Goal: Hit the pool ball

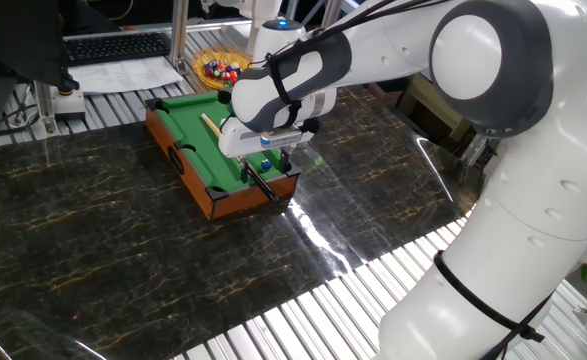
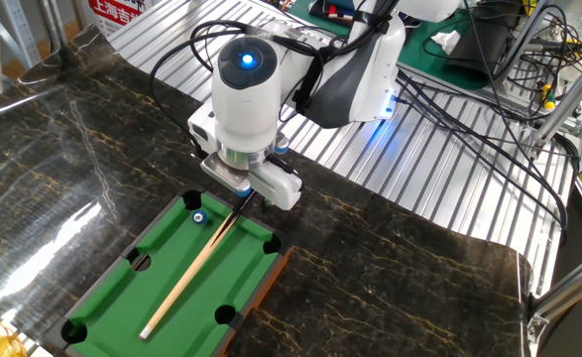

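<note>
We see our white end effector (image 2: 243,194) just above the dark butt of the long thin wooden cue stick (image 2: 191,272), which lies on the miniature green-felt wooden pool table (image 2: 233,270). The tiny glossy blue ball (image 2: 199,217) rests near one end pocket, just beside the stick.

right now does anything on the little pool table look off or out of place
Nothing is spilled or damaged. The cue stick lies flat along the felt of the pool table, its dark end under the gripper, beside the blue pool ball.
</note>
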### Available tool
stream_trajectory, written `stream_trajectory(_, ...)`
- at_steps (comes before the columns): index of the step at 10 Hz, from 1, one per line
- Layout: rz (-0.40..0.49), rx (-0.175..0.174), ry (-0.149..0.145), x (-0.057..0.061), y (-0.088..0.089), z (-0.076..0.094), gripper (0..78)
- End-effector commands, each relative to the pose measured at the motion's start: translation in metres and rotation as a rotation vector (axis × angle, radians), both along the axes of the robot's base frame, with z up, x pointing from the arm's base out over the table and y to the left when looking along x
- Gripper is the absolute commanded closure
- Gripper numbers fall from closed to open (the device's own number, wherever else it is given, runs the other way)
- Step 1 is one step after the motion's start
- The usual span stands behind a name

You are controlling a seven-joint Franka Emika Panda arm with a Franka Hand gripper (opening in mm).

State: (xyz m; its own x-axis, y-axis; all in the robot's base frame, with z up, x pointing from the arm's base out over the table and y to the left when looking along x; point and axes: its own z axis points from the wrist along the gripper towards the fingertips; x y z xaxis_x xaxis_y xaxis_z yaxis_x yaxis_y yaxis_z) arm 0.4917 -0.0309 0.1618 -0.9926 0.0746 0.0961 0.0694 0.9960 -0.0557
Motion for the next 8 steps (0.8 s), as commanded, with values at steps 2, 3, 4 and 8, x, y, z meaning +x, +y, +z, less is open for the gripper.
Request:
stream_trajectory(2,0.066,0.031,0.033,-0.007,0.004,-0.021,0.1)
stream_trajectory(3,0.071,0.031,0.033,-0.006,0.005,-0.023,0.1)
stream_trajectory(4,0.074,0.031,0.033,-0.006,0.005,-0.024,0.1)
stream_trajectory(8,0.087,0.030,0.035,-0.006,0.005,-0.027,0.1)
